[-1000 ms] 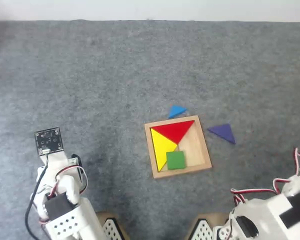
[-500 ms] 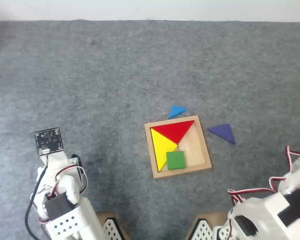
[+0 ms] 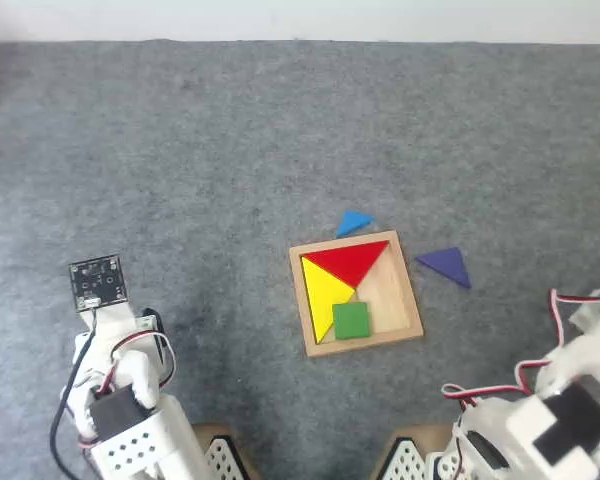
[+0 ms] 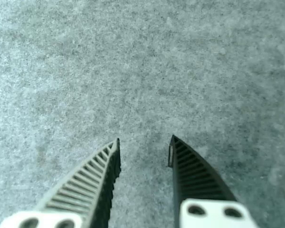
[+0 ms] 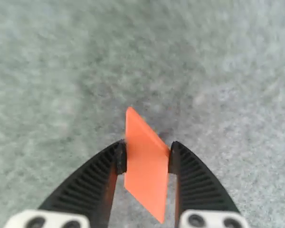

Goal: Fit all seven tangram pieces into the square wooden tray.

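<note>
The square wooden tray lies a little right of the middle of the grey mat, slightly turned. Three pieces lie in it: a red triangle along its far edge, a yellow triangle along its left edge and meeting the red one, and a green square at the near edge, resting partly on the yellow triangle. The right part of the tray shows bare wood. A small blue triangle lies on the mat just beside the tray's far rim, and a purple triangle lies on the mat near the tray's right side, apart from it. The right gripper is closed narrowly on an orange piece, a flat slanted four-sided shape pinched on its two long edges and held above the mat, one pointed end sticking out past the fingertips. The left gripper is moderately open, grips nothing and has only mat beneath it. Compared with a second ago, the right arm has moved a little to the left in the high view, while the left arm and all the pieces on the table are unchanged.
</note>
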Controlling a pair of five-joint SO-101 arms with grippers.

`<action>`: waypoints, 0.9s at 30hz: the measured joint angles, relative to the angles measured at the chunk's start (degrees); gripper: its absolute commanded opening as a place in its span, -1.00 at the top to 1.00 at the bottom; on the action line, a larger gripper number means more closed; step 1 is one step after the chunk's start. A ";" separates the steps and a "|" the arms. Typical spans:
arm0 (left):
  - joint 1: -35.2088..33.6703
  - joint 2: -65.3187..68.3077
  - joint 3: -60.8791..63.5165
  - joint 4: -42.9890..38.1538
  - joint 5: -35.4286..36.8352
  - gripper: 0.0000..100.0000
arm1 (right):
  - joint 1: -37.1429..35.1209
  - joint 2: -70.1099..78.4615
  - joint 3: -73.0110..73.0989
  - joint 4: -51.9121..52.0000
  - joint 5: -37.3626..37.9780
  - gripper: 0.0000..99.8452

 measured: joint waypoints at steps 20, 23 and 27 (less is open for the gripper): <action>0.00 0.00 0.00 0.00 0.00 0.67 | -19.16 -3.34 3.96 -9.58 4.84 0.79; 0.00 0.00 0.00 0.00 0.00 0.67 | -19.43 -2.11 3.96 -9.58 7.12 0.78; 0.00 0.00 0.00 0.00 0.00 0.67 | -19.43 -2.11 3.87 -9.58 10.64 0.62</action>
